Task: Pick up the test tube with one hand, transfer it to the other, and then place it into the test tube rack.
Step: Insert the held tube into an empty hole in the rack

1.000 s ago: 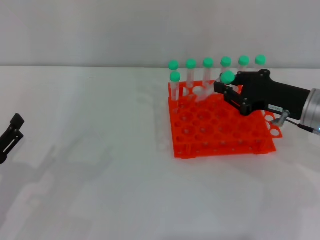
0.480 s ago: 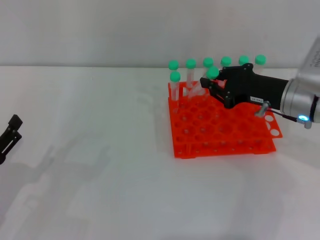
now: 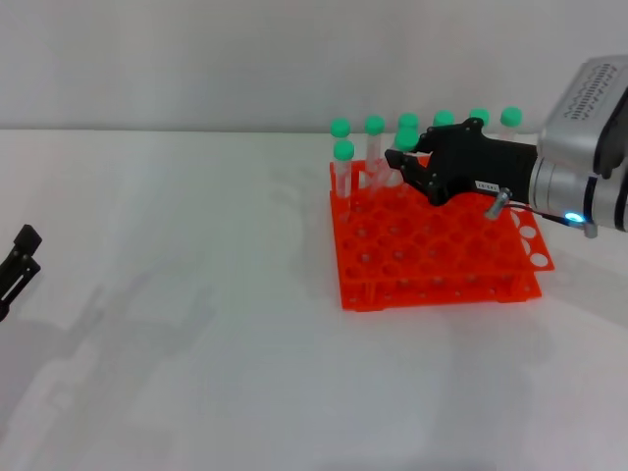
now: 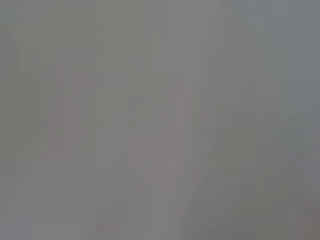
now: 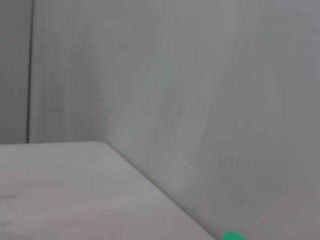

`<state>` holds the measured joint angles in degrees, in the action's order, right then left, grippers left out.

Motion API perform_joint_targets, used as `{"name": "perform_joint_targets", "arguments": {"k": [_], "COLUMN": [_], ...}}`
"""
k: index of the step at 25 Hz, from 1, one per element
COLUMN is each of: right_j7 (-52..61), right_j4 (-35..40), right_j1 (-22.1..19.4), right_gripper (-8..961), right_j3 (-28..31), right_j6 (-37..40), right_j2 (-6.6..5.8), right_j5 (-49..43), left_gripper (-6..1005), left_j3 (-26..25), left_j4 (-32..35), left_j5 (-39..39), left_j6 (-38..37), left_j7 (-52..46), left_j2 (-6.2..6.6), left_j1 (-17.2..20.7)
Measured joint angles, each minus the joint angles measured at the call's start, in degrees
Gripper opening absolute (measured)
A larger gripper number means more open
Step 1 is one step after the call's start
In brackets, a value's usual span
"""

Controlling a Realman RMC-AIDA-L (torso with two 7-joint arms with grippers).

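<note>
The orange-red test tube rack point(image 3: 432, 257) stands on the white table right of centre. My right gripper point(image 3: 404, 167), black with a small white label, hovers over the rack's back middle holes. It is shut on the test tube point(image 3: 406, 139), whose green cap shows just above the fingers; the clear body slants down to the left of them. A sliver of a green cap point(image 5: 231, 236) shows at the edge of the right wrist view. My left gripper point(image 3: 18, 261) hovers above the table at the far left, far from the rack. The left wrist view shows only grey blur.
Several green-capped tubes stand upright in the rack's back row point(image 3: 374, 126), and one more point(image 3: 343, 150) stands in the second row at the left corner. The held tube is close to the back-row tubes. A grey wall rises behind the table.
My right gripper has carried the tube to the left and slightly back over the rack, and the arm has swung further into view. The left gripper has barely shifted.
</note>
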<state>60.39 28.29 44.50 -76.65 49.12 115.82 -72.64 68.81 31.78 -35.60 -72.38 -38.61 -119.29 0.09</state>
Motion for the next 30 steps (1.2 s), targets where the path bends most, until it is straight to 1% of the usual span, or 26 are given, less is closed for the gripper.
{"name": "perform_joint_targets", "arguments": {"k": [3, 10, 18, 30], "right_j7": [0.4, 3.2, 7.9, 8.0], "right_j4": [0.2, 0.7, 0.7, 0.8], "right_j1": [0.5, 2.3, 3.9, 4.4], "right_gripper": [258, 263, 269, 278], "right_j3": [-1.5, -5.1, -5.4, -6.0], "right_j6": [-1.7, -5.1, -7.0, -7.9], "right_j2": [-0.02, -0.51, -0.65, -0.27], "right_j5": [-0.2, -0.7, -6.5, -7.0], "left_gripper": [861, 861, 862, 862], "left_j3": [0.0, -0.4, -0.5, -0.5], "left_j4": [0.0, 0.0, -0.1, -0.9], "left_j5": [0.0, 0.5, 0.5, 0.2], "left_j6": [0.0, 0.0, 0.1, 0.2], "left_j7": [0.0, 0.0, 0.0, 0.0], "left_j2": [0.03, 0.05, 0.03, 0.03], "left_j1": [0.0, -0.1, -0.1, -0.4]}}
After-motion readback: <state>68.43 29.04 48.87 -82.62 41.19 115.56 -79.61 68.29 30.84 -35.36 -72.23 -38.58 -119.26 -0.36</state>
